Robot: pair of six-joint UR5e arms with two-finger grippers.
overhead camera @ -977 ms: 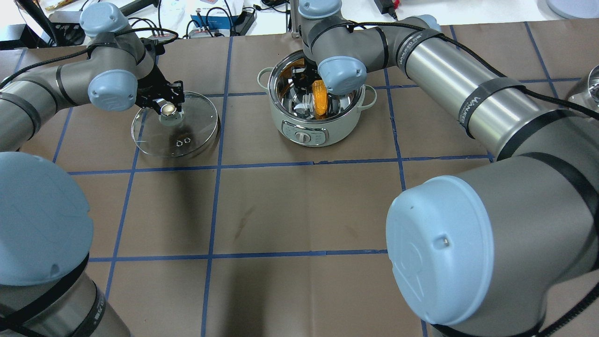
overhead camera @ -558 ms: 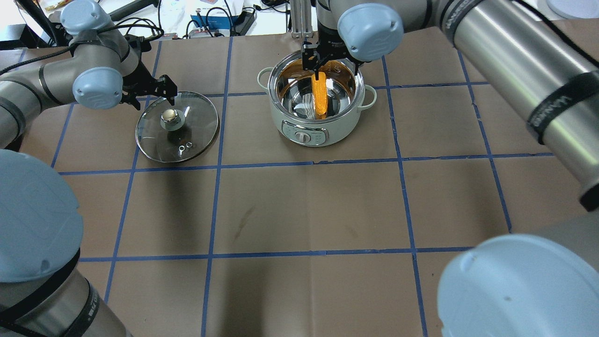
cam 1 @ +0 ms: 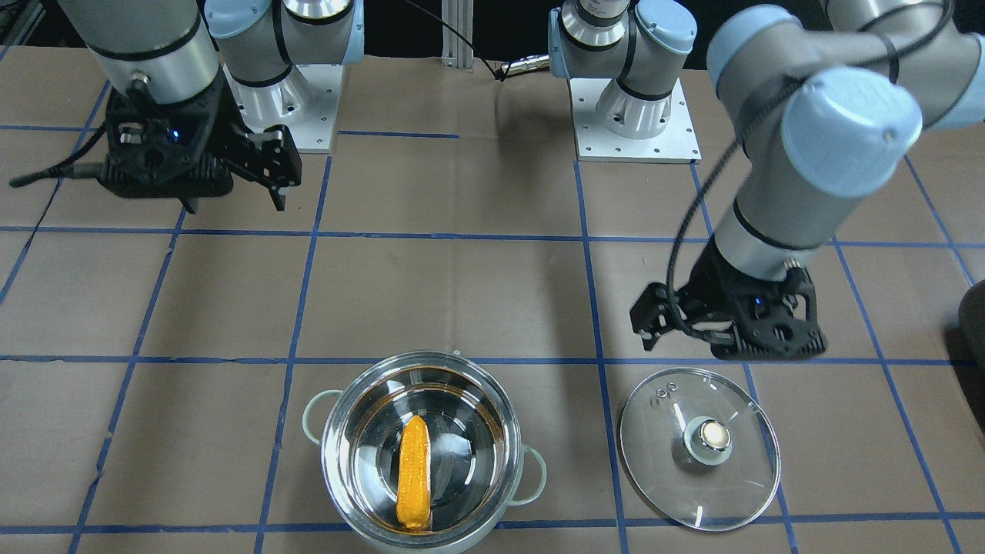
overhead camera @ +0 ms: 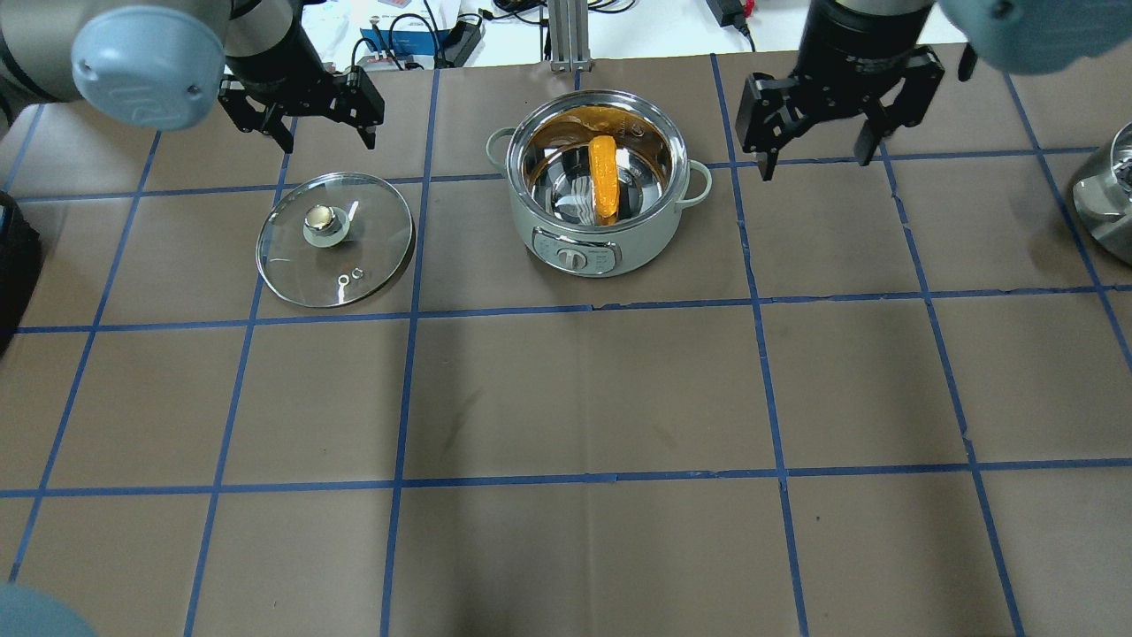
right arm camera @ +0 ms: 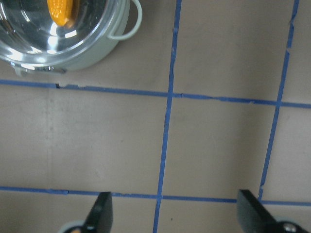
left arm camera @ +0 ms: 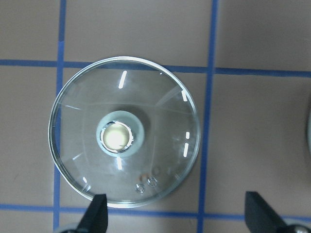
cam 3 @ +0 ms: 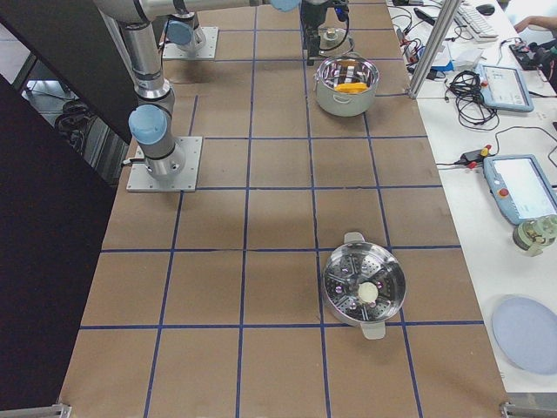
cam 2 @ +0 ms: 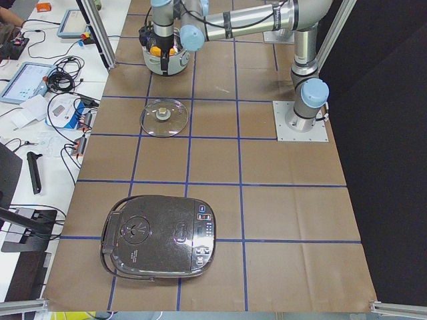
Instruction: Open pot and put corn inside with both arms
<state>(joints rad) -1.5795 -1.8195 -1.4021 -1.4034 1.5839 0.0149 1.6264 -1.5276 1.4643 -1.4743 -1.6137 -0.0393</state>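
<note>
The pot (overhead camera: pixel 646 241), shiny steel inside and pale green outside, stands open at the table's far middle. The yellow-orange corn (overhead camera: pixel 604 180) lies inside it, also in the front view (cam 1: pixel 413 478) and at the top left of the right wrist view (right arm camera: pixel 59 9). The glass lid (overhead camera: pixel 371 252) with its pale knob lies flat on the table left of the pot. My left gripper (overhead camera: pixel 327 133) is open and empty, raised beyond the lid; its wrist view looks straight down on the lid (left arm camera: pixel 160 111). My right gripper (overhead camera: pixel 818 159) is open and empty, raised to the right of the pot.
A black rice cooker (cam 2: pixel 160 237) sits at the table's left end. A steel steamer pot (cam 3: pixel 364 287) sits at the right end, its edge showing in the overhead view (overhead camera: pixel 1105 199). Cables and devices lie on the white bench beyond the far edge.
The right gripper let go of the corn, rose out of the pot and moved right. The left gripper let go of the lid's knob and rose beyond the lid. The corn now rests in the pot.
</note>
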